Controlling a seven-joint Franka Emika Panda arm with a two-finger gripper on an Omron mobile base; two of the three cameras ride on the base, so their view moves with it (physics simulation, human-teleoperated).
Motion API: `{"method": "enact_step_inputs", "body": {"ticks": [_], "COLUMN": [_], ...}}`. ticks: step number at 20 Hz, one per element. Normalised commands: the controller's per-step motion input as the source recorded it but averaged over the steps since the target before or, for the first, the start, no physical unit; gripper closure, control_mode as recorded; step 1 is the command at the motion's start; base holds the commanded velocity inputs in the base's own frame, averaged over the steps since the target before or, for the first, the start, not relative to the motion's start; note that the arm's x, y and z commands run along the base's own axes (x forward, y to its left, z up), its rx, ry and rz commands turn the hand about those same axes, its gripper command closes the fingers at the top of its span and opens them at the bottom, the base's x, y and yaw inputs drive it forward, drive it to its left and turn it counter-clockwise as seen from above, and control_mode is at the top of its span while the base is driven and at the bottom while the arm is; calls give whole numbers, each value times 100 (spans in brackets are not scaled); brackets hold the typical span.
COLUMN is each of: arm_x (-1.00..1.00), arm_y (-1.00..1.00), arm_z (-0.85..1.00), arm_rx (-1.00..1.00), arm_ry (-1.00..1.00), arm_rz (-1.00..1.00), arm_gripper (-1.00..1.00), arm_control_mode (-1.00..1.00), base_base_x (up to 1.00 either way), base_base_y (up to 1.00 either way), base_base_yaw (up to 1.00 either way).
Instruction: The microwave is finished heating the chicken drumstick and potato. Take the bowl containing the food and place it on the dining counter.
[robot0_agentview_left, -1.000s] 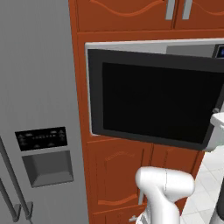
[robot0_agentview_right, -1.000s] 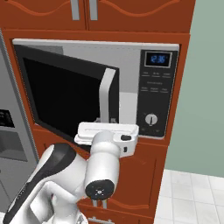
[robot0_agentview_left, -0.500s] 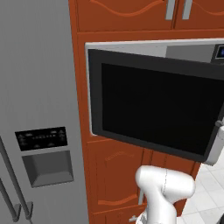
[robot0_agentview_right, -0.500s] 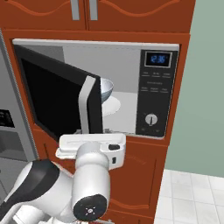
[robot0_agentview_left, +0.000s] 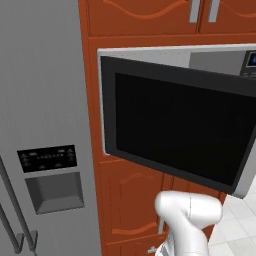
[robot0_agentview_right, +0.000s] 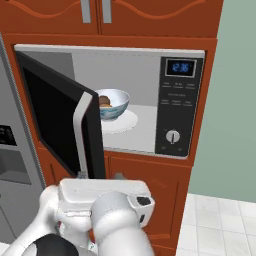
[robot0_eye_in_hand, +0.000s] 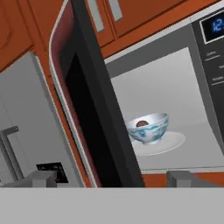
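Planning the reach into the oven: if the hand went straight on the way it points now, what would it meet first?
Probably the edge of the open black glass microwave door, which fills the centre of the hand view; the blue-patterned white bowl lies right of that line. Depth is unclear.

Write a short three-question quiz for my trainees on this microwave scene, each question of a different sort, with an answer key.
1. True or false: the microwave door is shut.
2. Multiple choice: the bowl rests on A) the round white turntable plate inside the oven, B) the tiled floor, C) the refrigerator's dispenser shelf.
3. Fill in: the brown food lies inside the ____.

Key: 1 false, the door is swung open to the left. 2 A. 3 bowl.
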Motion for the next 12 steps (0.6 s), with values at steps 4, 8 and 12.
{"method": "enact_step_inputs", "body": {"ticks": [4, 8, 12], "arm_x": [-52, 31, 79], "arm_y": [16, -32, -33], "arm_z": [0, -1, -1], "arm_rx": [-1, 44, 62], "arm_ry": [-10, 30, 57], "arm_rz": [11, 2, 0], "arm_gripper": [-100, -100, -100], "arm_control_mode": [-100, -100, -100], "base_base_x": [0, 0, 0], "base_base_y": [0, 0, 0], "base_base_yaw": [0, 0, 0]}}
